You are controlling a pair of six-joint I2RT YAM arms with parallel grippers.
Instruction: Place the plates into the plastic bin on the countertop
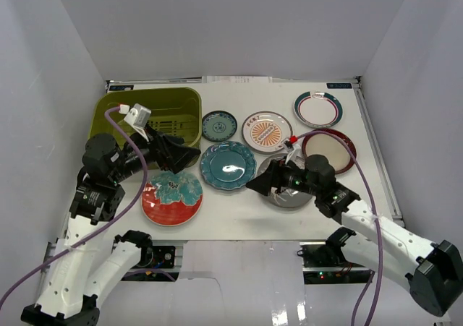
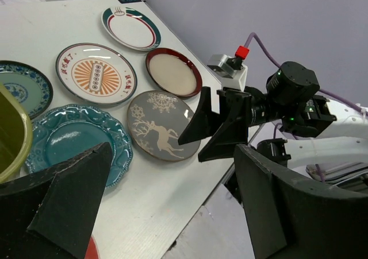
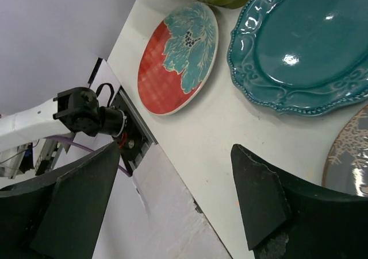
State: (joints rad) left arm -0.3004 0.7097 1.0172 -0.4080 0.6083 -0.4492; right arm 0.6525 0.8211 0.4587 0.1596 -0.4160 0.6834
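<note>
The olive-green plastic bin [image 1: 145,113] stands at the back left of the white countertop [image 1: 239,214] and holds no plate. Seven plates lie flat on the countertop: red with teal flowers [image 1: 171,196], plain teal [image 1: 227,165], small teal [image 1: 219,126], orange sunburst [image 1: 267,131], white with teal-red rim [image 1: 318,109], dark-red-rimmed [image 1: 329,151], and grey patterned [image 1: 289,194], which is partly hidden under my right gripper [image 1: 257,178]. That gripper is open and empty. My left gripper [image 1: 189,160] is open and empty between the bin and the plain teal plate, above the red plate's far edge.
White walls close in the countertop on three sides. The left wrist view shows the grey deer plate [image 2: 161,125], the plain teal plate [image 2: 75,144] and the table's front edge [image 2: 201,190]. The right wrist view shows the red plate [image 3: 178,58] and plain teal plate [image 3: 310,46].
</note>
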